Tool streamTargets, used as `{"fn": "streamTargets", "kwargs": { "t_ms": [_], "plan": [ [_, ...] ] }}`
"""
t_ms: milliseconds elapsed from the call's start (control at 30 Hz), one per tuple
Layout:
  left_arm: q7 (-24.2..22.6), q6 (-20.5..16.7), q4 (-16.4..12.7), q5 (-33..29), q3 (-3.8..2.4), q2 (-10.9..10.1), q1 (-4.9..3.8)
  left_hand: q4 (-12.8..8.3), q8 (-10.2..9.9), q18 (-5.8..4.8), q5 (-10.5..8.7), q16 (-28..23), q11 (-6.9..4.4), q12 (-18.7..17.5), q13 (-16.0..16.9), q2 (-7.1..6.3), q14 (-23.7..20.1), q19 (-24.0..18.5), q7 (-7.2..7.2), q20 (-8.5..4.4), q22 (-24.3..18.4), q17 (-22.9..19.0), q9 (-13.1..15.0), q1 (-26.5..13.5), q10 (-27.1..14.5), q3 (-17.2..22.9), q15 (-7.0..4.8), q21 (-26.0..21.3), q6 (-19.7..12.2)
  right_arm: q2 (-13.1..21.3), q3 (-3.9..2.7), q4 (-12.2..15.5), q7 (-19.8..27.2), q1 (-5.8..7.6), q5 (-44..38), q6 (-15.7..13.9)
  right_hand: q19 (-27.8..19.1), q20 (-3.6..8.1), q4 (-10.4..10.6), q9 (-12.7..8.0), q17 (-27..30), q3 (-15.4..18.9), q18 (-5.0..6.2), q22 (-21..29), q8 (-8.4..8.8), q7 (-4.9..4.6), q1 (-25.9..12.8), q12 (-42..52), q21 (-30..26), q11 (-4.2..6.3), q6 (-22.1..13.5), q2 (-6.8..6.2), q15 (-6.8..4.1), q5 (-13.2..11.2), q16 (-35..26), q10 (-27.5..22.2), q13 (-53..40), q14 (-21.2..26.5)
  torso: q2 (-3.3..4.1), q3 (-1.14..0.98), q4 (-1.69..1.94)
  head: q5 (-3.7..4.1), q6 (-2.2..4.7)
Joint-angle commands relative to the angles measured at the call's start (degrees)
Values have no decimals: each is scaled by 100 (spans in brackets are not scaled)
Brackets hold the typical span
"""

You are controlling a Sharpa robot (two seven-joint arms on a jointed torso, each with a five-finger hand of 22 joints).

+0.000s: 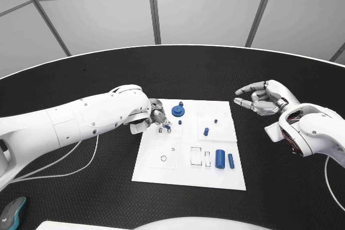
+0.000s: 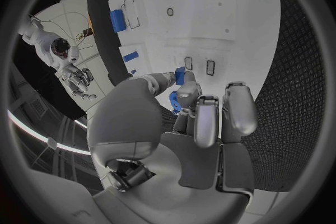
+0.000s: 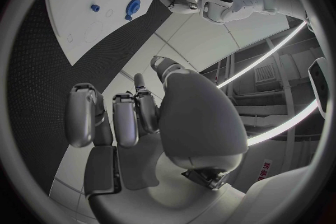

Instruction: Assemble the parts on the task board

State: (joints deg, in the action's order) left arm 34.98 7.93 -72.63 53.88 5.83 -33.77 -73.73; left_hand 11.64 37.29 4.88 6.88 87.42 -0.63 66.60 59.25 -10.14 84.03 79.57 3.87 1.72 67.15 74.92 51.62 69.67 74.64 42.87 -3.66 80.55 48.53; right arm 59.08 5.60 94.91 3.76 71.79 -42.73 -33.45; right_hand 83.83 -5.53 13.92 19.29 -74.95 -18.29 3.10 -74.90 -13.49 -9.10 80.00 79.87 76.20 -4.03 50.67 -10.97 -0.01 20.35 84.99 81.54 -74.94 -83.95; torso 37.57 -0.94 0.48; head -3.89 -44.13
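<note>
Parts board (image 1: 188,176) lies at frame centre on the black bench (image 1: 86,70); left hand (image 1: 154,119) pinches a small blue part (image 2: 179,75) over its slots. Right hand (image 1: 262,98), upper right, curls on nothing. A tilted part could jam.

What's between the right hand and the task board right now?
Only bare black table separates the right hand, held off the right edge, from the task board. The head view shows this.
</note>
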Motion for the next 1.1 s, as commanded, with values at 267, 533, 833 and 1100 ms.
{"fn": "streamTargets", "kwargs": {
  "t_ms": [267,533,833,1100],
  "plan": [
    [-13,15,36,60,1,36,66,-785,38,-33,18,30,-2,21,6,49,470,22,-8,14,-4,1013,11,6,43,825,-45,16,18,5,0,8,1,0,0,-2,8,24,4,-5,-386,-31,38,-347,-31,-2,-13,3,-30,1,-34,-54,-47,38,-21,27,-520,-349,18,4,7,28,-13],
    [3,77,26,65,1,38,75,-800,40,-33,17,30,-4,40,29,45,470,23,-9,13,-5,1013,15,4,58,841,-46,16,24,5,0,8,0,0,0,1,8,24,4,-5,-386,-31,38,-347,-31,-2,-13,3,-30,1,-34,-54,-47,38,-21,27,-520,-349,11,0,8,30,-33],
    [32,156,24,67,1,42,77,-813,41,-33,16,30,-4,39,26,39,471,25,-10,13,-2,1014,18,2,60,849,-46,17,28,4,0,6,2,0,0,5,8,24,4,-5,-386,-31,38,-347,-31,-2,-13,3,-30,1,-34,-54,-47,38,-21,27,-520,-349,10,1,6,24,-51],
    [28,119,27,124,1,55,77,-822,42,-33,15,29,-5,40,27,35,470,25,-10,12,-3,1011,20,2,62,856,-46,17,30,-1,0,5,6,0,0,10,8,24,8,-7,-393,-39,40,-341,-35,-1,-20,10,-39,2,-34,-57,-48,53,-19,34,-526,-351,12,-2,3,25,-59]
  ]
}}
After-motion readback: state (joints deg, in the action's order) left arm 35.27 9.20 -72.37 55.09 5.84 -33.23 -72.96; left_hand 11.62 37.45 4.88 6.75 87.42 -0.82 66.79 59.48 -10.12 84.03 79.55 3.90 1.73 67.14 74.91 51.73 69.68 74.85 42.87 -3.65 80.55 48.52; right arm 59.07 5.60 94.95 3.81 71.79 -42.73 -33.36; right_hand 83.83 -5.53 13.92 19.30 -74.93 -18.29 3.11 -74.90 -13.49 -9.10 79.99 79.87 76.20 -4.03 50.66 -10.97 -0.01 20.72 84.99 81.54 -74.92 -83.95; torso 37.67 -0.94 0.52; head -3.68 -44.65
